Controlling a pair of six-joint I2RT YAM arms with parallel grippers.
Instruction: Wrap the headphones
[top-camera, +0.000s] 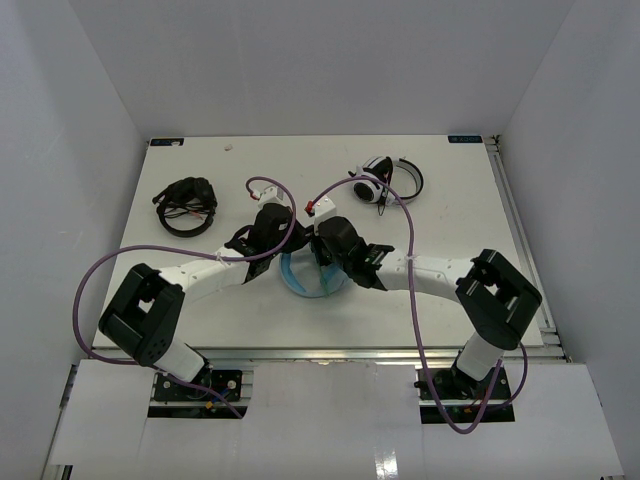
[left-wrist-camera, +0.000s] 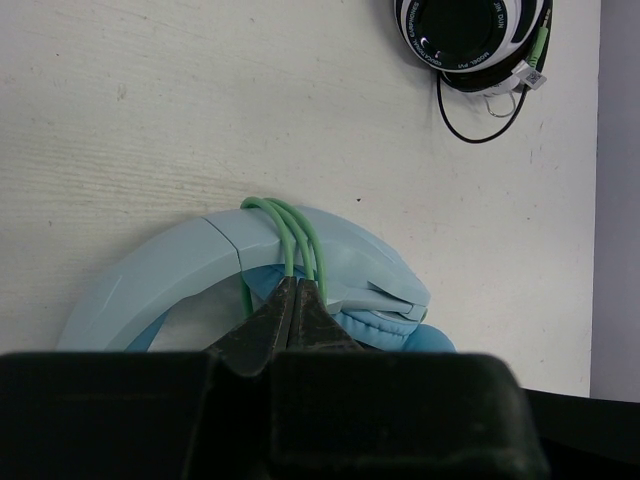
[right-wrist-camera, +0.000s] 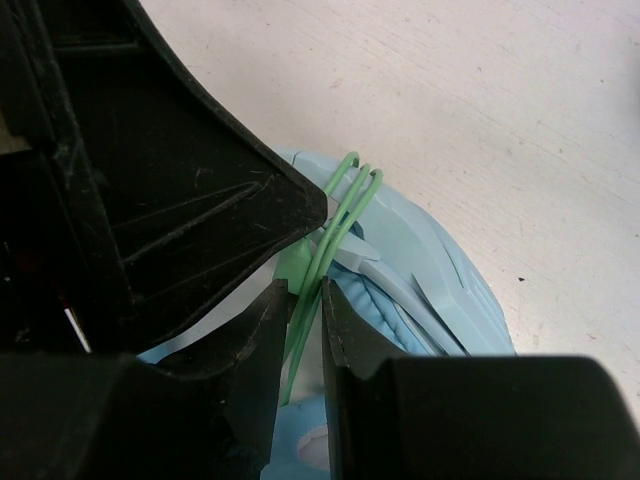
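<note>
While three turns of cable (left-wrist-camera: 292, 235) lie over the headband (left-wrist-camera: 170, 275), the headphones (top-camera: 300, 284) sit mid-way across the table (top-camera: 450, 210); left tool (left-wrist-camera: 296, 305) tips together at the wraps; right tool (right-wrist-camera: 306, 330) clamped on cable strands; wrapping looks partly done, loose end left to secure.

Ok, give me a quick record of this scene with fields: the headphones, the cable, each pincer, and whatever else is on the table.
headphones: light blue, lying on the table between the two arms
cable: pale green, three turns looped over the headband
left pincer: shut, tips against the cable turns
right pincer: jaws slightly apart, cable strands between them; grip unclear
other items: black headphones back left, white-and-black headphones back right
</note>
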